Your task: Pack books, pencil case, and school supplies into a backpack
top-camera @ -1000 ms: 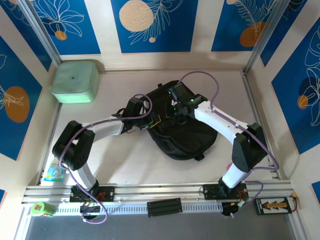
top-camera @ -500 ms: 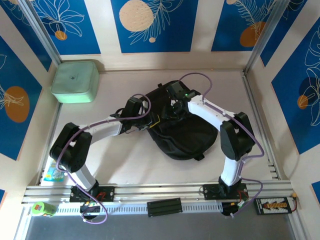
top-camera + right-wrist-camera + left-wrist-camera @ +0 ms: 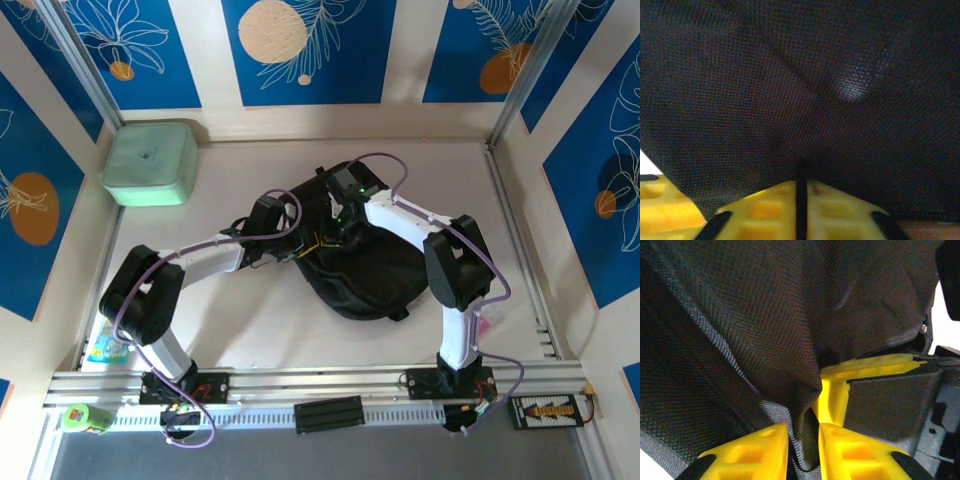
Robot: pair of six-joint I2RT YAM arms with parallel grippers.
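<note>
The left gripper (image 3: 803, 436) is clamped on a fold of the backpack (image 3: 385, 272), with a seamed edge of the black fabric pinched between its yellow fingers (image 3: 757, 450). By this hold the cloth at the bag's left side is judged to be lifted and held taut, so that the mouth can be opened for packing. The right gripper (image 3: 801, 192) is seen with its fingers pressed together, pushed close against the black fabric just beside the left one. Whether a thin pinch of cloth is caught there cannot be told. It is judged to be placed for the opposite lip or the zipper.

The backpack is laid in the middle of the table (image 3: 250, 330), and both arms are bent over its far left part. A mint-green box (image 3: 150, 162) is set in the far left corner, well apart. A colourful packet (image 3: 105, 347) is seen at the near left edge, and a pinkish thing (image 3: 488, 320), too small to identify, beside the right arm. The bag's mouth is hidden under the wrists. The chief obstruction is judged to be the crowding of the two grippers, since one can hardly be moved without the other being brushed.
</note>
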